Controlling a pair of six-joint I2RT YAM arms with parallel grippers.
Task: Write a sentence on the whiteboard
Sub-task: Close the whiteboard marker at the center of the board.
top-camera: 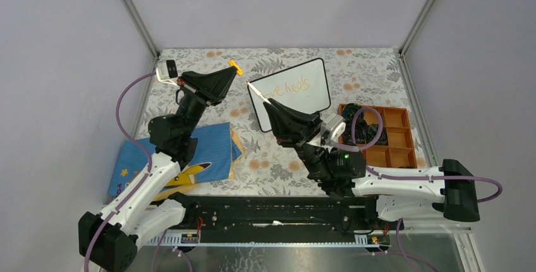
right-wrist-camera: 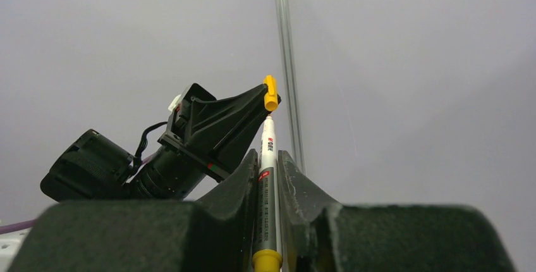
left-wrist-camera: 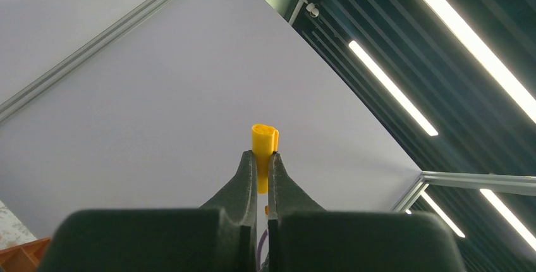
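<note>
Two arms meet in mid-air above the table's (top-camera: 366,73) far half, apparently to put the lid back on a pen. The left gripper (left-wrist-camera: 264,161) is pinched almost fully closed on a small yellow cap (left-wrist-camera: 264,139), which sticks out beyond its fingertips. The right gripper (right-wrist-camera: 268,155) is narrowly closed around a white marker (right-wrist-camera: 268,133), gripped along the barrel with the writing end pointing at the cap. From the right wrist view the tip sits just below the cap; whether they touch cannot be told.

The whiteboard (top-camera: 316,98) lies at the back centre of the table, just behind the right gripper. The sentence (top-camera: 289,86), in thin orange cursive, runs across its upper part, with its left end hidden behind the marker.

What could go wrong, as a judgement:
- The tip may meet the cap's rim instead of its opening, since the cap appears to sit at an angle to the marker's line.
- A push could slide the cap back through the fingers or twist it out, because only a small part of it is gripped.
- The marker could slip backwards along its smooth barrel under the same push.
- The right arm hangs over the board, so a low sweep might smear the orange writing.

An orange tray (top-camera: 404,134) sits to the right; a blue cloth (top-camera: 202,145) lies to the left.
</note>
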